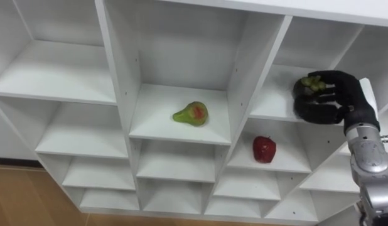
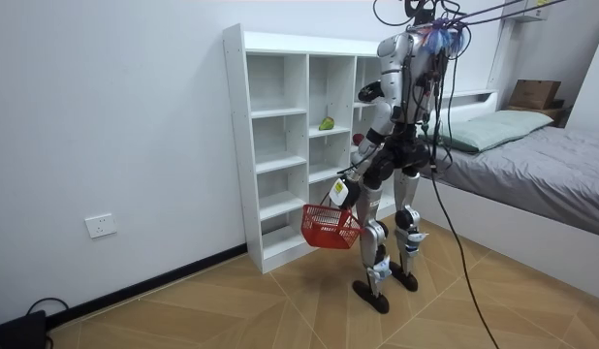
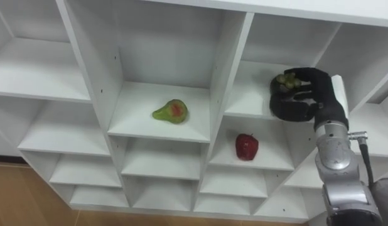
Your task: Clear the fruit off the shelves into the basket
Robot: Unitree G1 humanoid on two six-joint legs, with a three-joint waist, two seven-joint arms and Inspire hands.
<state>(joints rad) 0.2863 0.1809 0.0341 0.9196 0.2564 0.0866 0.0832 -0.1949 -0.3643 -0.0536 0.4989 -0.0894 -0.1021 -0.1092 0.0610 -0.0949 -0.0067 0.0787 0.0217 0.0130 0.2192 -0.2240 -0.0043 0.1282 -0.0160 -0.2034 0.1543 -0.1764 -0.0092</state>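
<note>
Nearest to my eyes is my right hand (image 1: pixel 339 95), raised to the white closet (image 1: pixel 118 81) at the compartment just right of the pear (image 1: pixel 191 113) and a little higher than it. Its fingers are curled round a small bunch of green grapes (image 1: pixel 309 83), the thumb closing from below, so the bunch sits pinched in the hand at the front edge of that shelf. I cannot tell whether the grapes are already clear of the board or still resting on it.

The pear, green with a red blush, lies alone on the middle shelf. A red apple (image 1: pixel 264 149) stands one compartment down and to the right of the pear, directly under the shelf where I am working. Neither is touched yet.

In the room view my left hand (image 2: pixel 342 188) hangs low at my side, well below the pear's level, closed on the handle of a red basket (image 2: pixel 331 225).

I judge this to be the first pick: grapes grasped, not yet brought away. Next I need to draw the hand straight back out of the compartment without brushing its side wall, lower it over the basket and let the bunch go gently, since grapes bruise and roll. Pear and apple remain.
</note>
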